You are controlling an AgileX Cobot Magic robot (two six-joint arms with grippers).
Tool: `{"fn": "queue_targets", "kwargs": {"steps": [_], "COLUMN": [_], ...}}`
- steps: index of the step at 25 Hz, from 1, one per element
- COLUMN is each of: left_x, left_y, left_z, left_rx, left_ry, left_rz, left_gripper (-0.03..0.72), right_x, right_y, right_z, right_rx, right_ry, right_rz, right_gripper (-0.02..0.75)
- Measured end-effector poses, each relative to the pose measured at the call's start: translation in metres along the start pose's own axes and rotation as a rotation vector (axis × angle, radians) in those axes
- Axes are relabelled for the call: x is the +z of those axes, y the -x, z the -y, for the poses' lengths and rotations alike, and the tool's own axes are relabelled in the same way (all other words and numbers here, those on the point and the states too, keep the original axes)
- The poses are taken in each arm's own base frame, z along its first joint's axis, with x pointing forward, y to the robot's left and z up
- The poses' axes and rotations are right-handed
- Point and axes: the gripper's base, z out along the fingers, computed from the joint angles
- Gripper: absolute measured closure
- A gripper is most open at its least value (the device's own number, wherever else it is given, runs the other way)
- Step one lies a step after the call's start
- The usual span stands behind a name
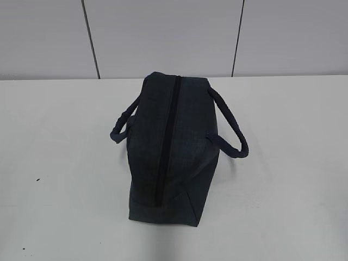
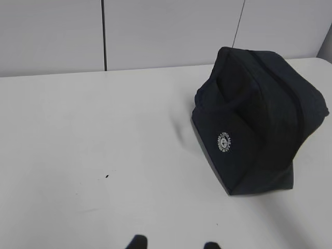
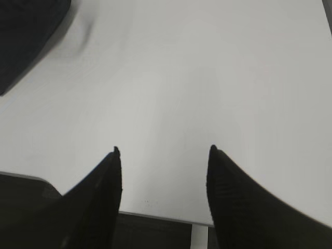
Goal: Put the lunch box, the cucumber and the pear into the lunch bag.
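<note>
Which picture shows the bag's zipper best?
The exterior view: the zipper runs shut along the top of the bag, seen end to end. The left wrist view shows mostly the bag's side; the right wrist view catches only a corner.

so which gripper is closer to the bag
Hard to call. The left gripper faces the bag from across bare table; the right gripper has it just off its upper left.

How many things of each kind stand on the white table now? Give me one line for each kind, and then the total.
Lunch bag: 1, dark navy, zipper closed
Lunch box: 0 in view
Cucumber: 0 in view
Pear: 0 in view
Total on the table: 1
</note>
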Motion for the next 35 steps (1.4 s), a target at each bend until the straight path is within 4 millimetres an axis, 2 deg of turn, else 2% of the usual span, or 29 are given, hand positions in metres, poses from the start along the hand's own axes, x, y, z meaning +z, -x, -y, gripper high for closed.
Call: {"fn": "queue_targets", "kwargs": {"steps": [5,9,25,35], "left_x": [0.0005,0.0003,0.0003,0.0008], "left_y": [-0.0002,-0.0003,-0.0002,0.0002], "left_z": [-0.0018,-0.0061,-0.0064,-0.0039], "left_rx": [0.009,0.033,0.03,-0.089], "left_ry": [0.019,0.067,0.082,0.32], "left_rz": [0.0,-0.002,-0.001,-0.001], "left_gripper": [0.473,0.473,0.473,0.473], "right_x": [0.0056,0.0056,0.0053,0.0011], "right_y": [-0.0023,-0.0022,-0.002,-0.0052], "right_z": [0.0008,0.0008,0.0008,0.0003], "right_rx": [-0.003,-0.003,-0.003,-0.003], "right_ry": [-0.012,-0.012,-0.014,-0.019], "right_rz": [0.004,0.005,0.013,0.049], "right_gripper": [0.32,0.321,0.32,0.321]}}
